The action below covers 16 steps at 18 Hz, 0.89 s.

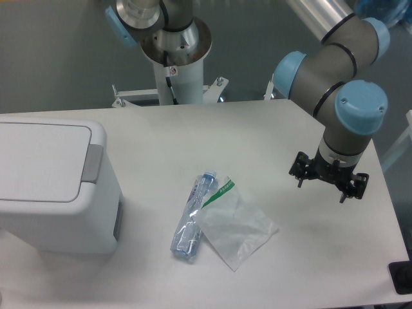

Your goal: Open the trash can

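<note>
- tool (329, 179) hovers over the right part of the counter (257, 129), fingers spread, grasping nothing
- trash can (55, 183) sits well apart from tool, far across to its left in view, at counter's left edge; lid shut flat
- grey tab (93, 162) on the can's side facing the tool; lid's long axis runs left-right in view
- between tool and can lie a clear bottle (193, 215) and a plastic bag (237, 226), lower in view than the straight path
- one arm only; likely needs a long reach left to the tab

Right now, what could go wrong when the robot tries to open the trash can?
The claw hangs far from the trash can, with the bottle and plastic bag lying between, so a low sweep might knock them. The lid's grey tab is small, so the claw might miss or slip.
</note>
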Available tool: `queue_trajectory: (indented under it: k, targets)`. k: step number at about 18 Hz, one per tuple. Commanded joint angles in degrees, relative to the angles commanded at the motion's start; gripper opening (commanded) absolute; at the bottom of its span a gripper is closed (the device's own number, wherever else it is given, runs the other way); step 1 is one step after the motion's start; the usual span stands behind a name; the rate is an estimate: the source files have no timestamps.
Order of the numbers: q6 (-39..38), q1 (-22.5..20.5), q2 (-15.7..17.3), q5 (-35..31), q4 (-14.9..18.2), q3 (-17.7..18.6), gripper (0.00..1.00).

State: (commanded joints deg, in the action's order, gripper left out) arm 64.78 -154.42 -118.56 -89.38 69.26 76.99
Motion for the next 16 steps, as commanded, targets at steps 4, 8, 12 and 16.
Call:
queue_trajectory:
  k: [4,8,12,16]
  targets:
    - [-0.53,0.26,0.53,0.09,0.35,0.26,1.0]
    - [-0.7,1.93,0.79,0.09,0.53,-0.35,1.0]
    - [-4.39,3.07,2.64,0.79,3.33,-1.75,1.0]
    - [-10.01,5.18,2.64,1.76,9.4,-5.71,1.0]
